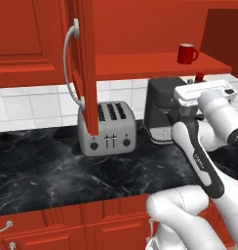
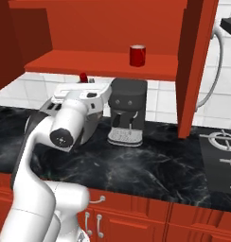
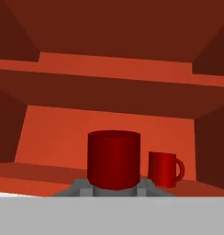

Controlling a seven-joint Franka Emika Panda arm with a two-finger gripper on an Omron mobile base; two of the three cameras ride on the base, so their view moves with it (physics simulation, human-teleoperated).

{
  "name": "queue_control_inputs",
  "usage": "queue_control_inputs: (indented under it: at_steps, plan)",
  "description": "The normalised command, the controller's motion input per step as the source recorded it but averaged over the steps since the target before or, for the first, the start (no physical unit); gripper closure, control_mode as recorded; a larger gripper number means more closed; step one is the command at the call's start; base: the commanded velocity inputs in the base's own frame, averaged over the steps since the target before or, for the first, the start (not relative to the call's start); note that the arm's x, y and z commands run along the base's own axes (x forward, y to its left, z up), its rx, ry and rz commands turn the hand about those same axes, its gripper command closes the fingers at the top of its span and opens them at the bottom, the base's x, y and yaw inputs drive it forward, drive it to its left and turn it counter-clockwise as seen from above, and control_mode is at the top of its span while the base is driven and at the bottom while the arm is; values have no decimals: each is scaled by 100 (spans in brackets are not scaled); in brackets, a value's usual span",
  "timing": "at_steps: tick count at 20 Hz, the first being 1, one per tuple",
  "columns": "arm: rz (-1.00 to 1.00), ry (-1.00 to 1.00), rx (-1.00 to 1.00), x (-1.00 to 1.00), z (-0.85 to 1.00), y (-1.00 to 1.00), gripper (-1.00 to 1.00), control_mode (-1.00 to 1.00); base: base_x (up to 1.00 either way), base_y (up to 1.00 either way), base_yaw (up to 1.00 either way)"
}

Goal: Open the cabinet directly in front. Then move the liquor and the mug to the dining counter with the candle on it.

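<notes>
My gripper (image 3: 114,191) is clenched on the liquor (image 3: 114,158), red cap low centre in the hand view, just outside the open cabinet (image 1: 87,63). The mug (image 3: 165,170) sits on the shelf (image 1: 140,66) (lower right). I'd back out level, bottle upright, clear of the door.

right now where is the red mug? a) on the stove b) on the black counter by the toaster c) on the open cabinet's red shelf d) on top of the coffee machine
c: the mug stands on the red shelf of the open cabinet, above the coffee machine.
</notes>
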Motion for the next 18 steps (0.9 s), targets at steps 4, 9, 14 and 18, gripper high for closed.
queue_control_inputs:
  at_steps: [4, 9, 14, 18]
  plan:
    - [0, 0, 0, 0, 0, 0, 100, 100, -80, 0, 46]
    - [0, 0, 0, 0, 0, 0, 100, 100, -72, -4, 68]
    - [0, 0, 0, 0, 0, 0, 100, 100, -33, 0, 83]
    - [0, 0, 0, 0, 0, 0, 100, 100, -13, 0, 90]
